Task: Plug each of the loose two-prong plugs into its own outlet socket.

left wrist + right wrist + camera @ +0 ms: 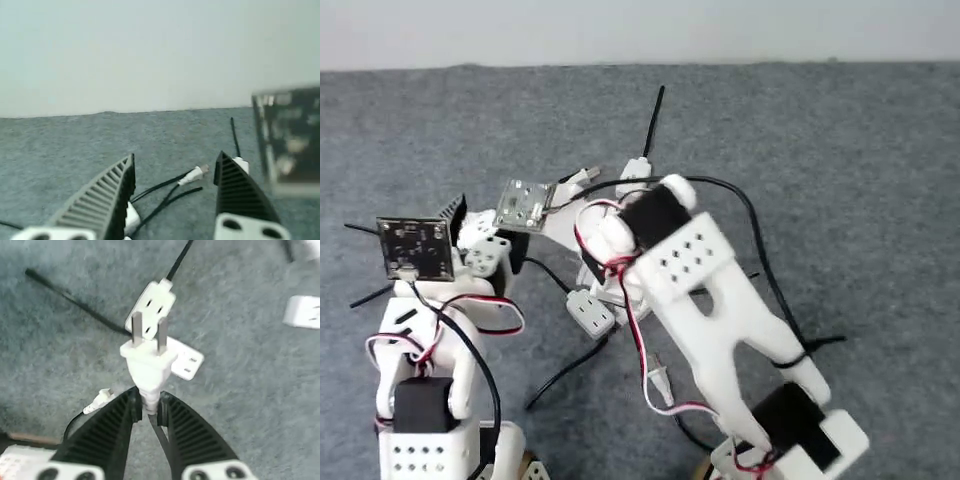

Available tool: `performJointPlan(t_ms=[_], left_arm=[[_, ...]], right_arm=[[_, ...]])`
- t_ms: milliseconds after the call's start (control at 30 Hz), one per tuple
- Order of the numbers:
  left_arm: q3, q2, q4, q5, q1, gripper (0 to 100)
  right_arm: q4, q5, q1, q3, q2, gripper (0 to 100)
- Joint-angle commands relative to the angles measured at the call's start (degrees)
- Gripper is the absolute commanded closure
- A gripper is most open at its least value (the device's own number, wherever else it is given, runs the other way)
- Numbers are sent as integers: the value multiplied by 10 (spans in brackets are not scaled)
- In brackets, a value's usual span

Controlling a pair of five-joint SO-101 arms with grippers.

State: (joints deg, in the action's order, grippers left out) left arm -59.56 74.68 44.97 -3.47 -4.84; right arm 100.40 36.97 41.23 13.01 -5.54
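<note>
While clamped by its neck between the fingers of the right gripper (148,397), white two-prong plug (147,362), flat metal prongs bare, points toward white outlet socket (155,307) on grey carpet (240,405) below pale wall (150,50); left gripper (176,157) fingers apart.

Overhead view plus close wrist views

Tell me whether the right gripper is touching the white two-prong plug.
Touching. The right wrist view shows the right gripper closed on the base of the white two-prong plug, both fingers pressed against it with no gap.
</note>
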Motion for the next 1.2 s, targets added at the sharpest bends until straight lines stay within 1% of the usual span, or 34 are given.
performJointPlan(t_ms=[0, 133, 300, 800, 900, 967, 1067, 1167], left_arm=[[46, 5, 37, -4, 34, 743], [67, 5, 69, -4, 61, 743], [85, 6, 96, -5, 87, 743], [80, 6, 98, -4, 88, 743], [55, 6, 90, -3, 88, 743], [26, 6, 69, -3, 88, 743], [-12, 6, 40, 18, 87, 743], [-29, 6, 27, 21, 87, 743]], right_arm=[[23, -8, -5, 44, -52, 990], [24, -10, -8, 43, -71, 990], [23, -29, -5, 46, -85, 990], [21, -41, 4, 52, -96, 990], [24, -41, 4, 69, -99, 990], [24, -41, 4, 73, -108, 990], [25, -41, 12, 74, -121, 990], [25, -55, 19, 73, -127, 990]])
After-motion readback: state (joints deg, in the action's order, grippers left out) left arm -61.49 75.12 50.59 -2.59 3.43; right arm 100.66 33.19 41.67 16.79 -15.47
